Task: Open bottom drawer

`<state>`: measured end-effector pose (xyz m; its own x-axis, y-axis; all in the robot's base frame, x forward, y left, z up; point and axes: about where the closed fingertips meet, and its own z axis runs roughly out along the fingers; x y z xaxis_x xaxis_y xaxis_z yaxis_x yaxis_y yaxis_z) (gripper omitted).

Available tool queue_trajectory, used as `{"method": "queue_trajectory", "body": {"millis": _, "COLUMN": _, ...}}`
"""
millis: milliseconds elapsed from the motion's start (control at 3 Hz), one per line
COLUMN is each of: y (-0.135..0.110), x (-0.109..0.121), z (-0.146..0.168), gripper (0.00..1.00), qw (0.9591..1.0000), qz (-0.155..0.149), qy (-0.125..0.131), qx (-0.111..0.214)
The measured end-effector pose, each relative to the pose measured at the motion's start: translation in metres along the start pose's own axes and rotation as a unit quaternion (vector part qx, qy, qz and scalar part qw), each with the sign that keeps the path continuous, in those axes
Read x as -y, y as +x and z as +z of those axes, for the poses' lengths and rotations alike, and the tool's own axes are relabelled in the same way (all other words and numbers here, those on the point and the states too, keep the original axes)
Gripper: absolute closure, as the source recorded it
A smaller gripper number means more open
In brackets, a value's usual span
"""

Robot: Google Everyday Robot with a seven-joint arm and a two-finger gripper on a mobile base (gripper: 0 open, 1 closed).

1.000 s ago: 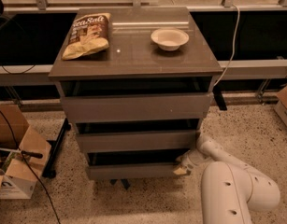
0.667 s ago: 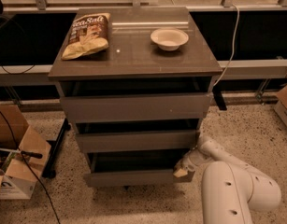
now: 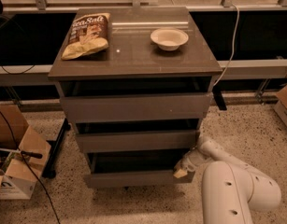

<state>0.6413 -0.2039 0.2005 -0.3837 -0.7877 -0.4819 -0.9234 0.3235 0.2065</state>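
The bottom drawer (image 3: 133,178) is the lowest of three grey-brown fronts of the cabinet (image 3: 136,55). It stands pulled out a little, with a dark gap above its front. My gripper (image 3: 182,168) is at the drawer's right top corner, at the end of the white arm (image 3: 236,190) that comes in from the lower right. It touches the upper edge of the drawer front.
A chip bag (image 3: 87,34) and a white bowl (image 3: 169,38) lie on the cabinet top. Two wider drawers (image 3: 136,107) sit above the bottom one. Cardboard boxes (image 3: 14,171) and cables are on the floor to the left. Another box (image 3: 284,104) is at the right edge.
The bottom drawer has slid out toward me, and the gripper at its right corner has moved with it.
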Motion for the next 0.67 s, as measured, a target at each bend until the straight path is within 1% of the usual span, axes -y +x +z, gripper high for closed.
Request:
{"method": "queue_trajectory", "body": {"millis": 333, "y": 0.0137, "x": -0.0306, "z": 0.0043, "gripper": 0.5, "qw": 0.9988, "qz": 0.049, "qy": -0.006, "qx": -0.006}}
{"method": "queue_trajectory", "body": {"millis": 667, "y": 0.0157, "x": -0.036, "z": 0.005, "gripper": 0.27, "qw": 0.9983, "qz": 0.057, "qy": -0.007, "qx": -0.006}}
